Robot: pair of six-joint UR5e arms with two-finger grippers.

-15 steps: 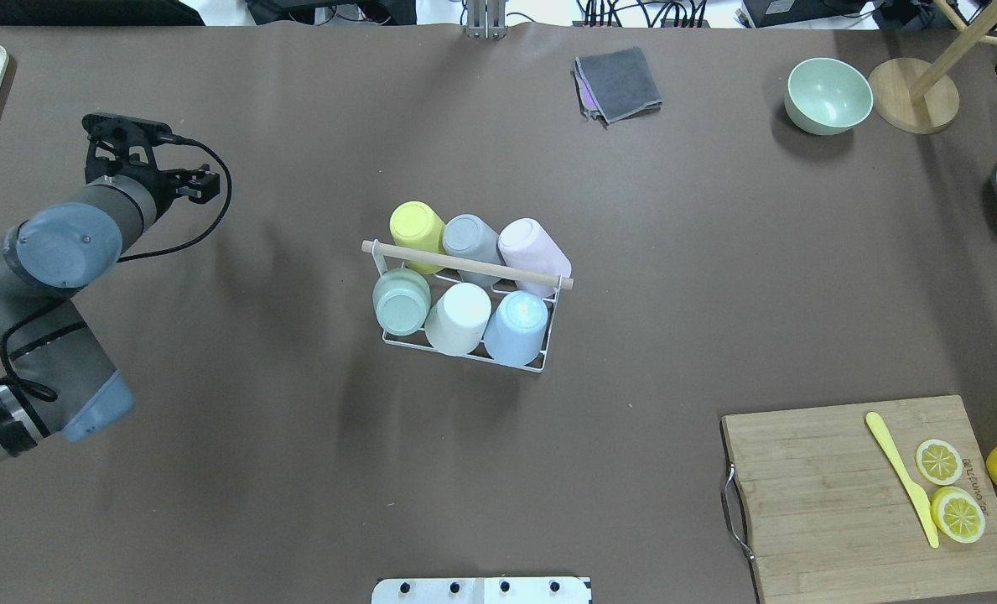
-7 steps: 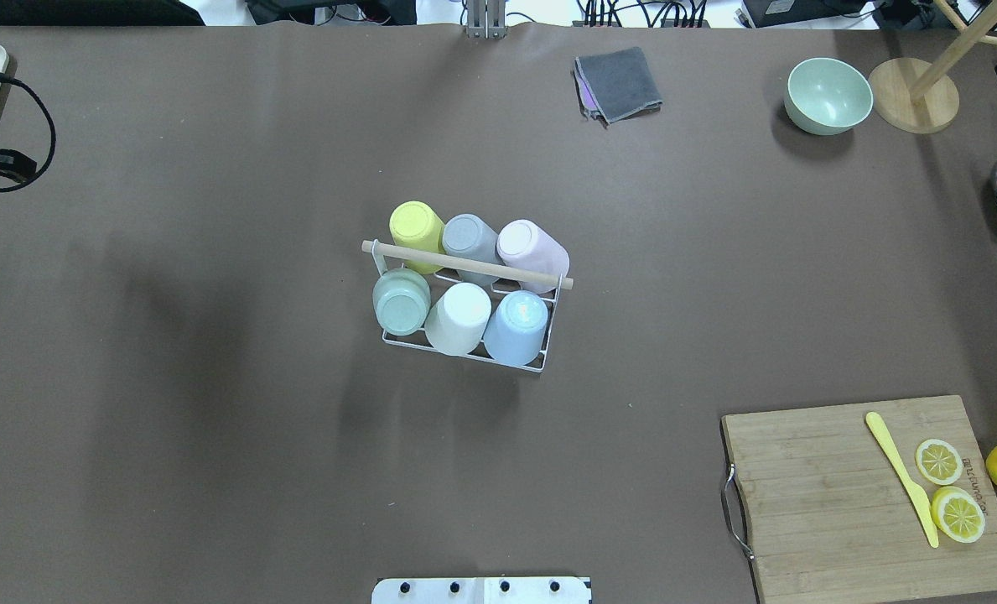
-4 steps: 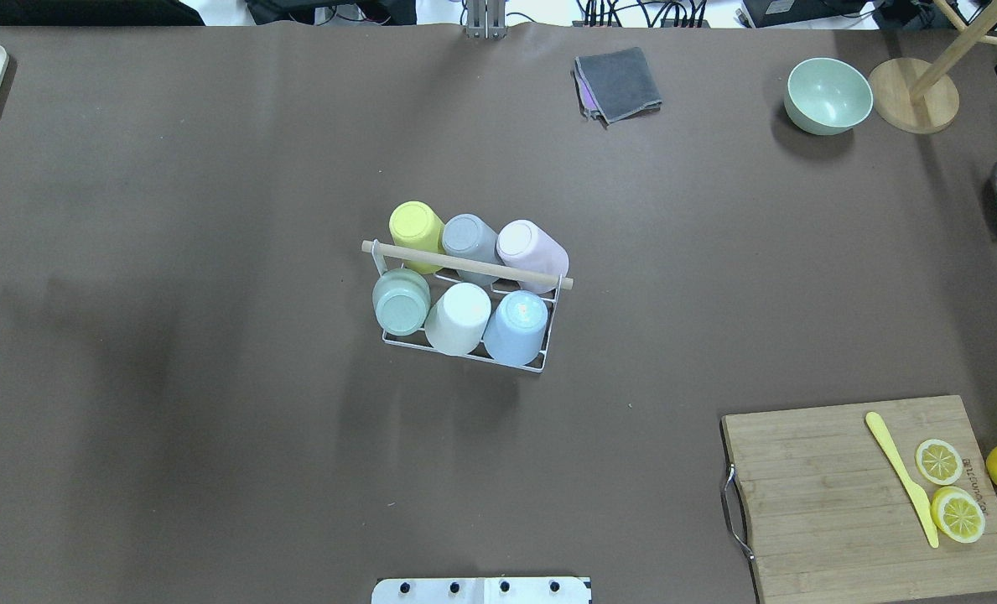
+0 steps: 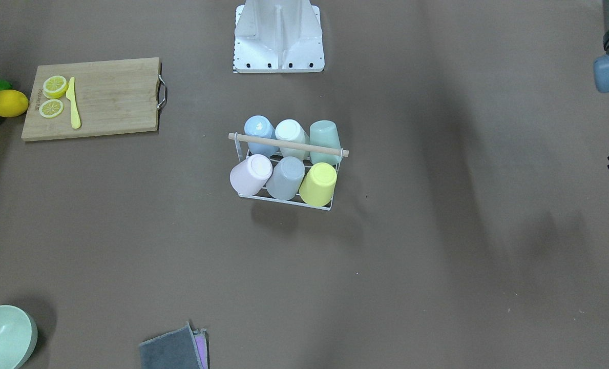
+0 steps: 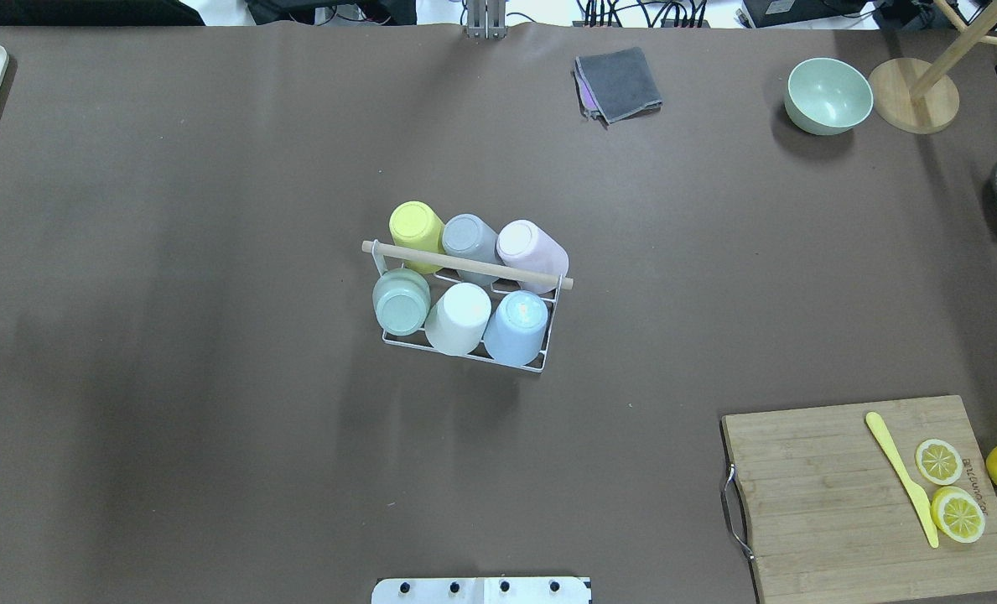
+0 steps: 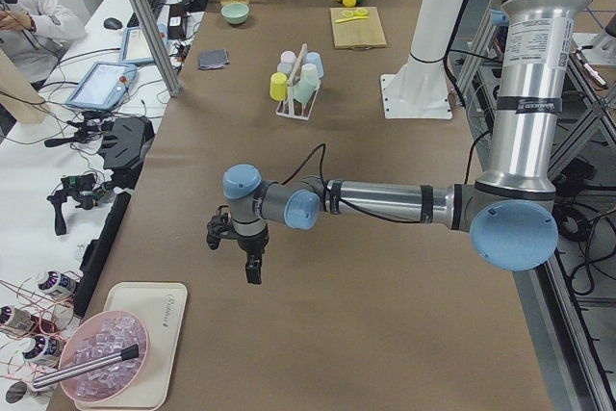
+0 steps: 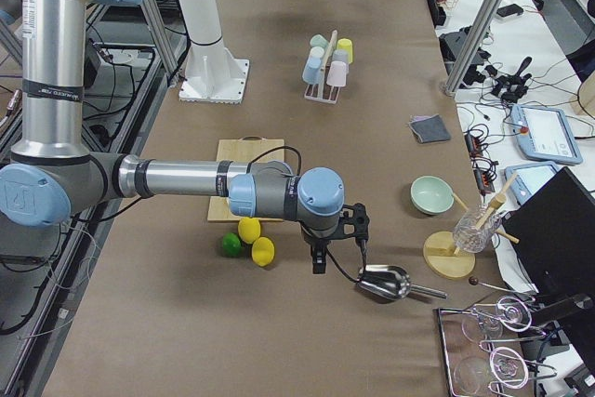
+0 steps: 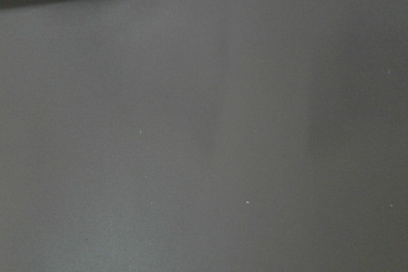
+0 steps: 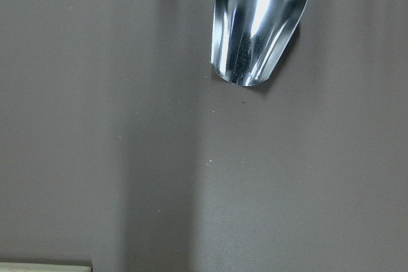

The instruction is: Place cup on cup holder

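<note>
the white wire cup holder with a wooden rod handle [image 5: 468,264] stood at the middle of the tabletop, well apart from every edge. six smooth pastel cups sat upside down on its prongs, among them the yellow cup [image 5: 415,225] and the light blue cup [image 5: 518,325]; no free prong or loose cup was visible.

handling, as a judgement: the cups looked light, stiff and slick-walled. grip across the side wall just below the upturned base, clear of the rod.

the overhead and front views showed the holder but no pincer. only the side views showed the left pincer [image 6: 237,244] near the tabletop's left end and the right pincer [image 7: 335,235] near its right end. the opening of either could not be told. the right wrist view showed a shiny metal scoop [image 9: 258,23].
</note>
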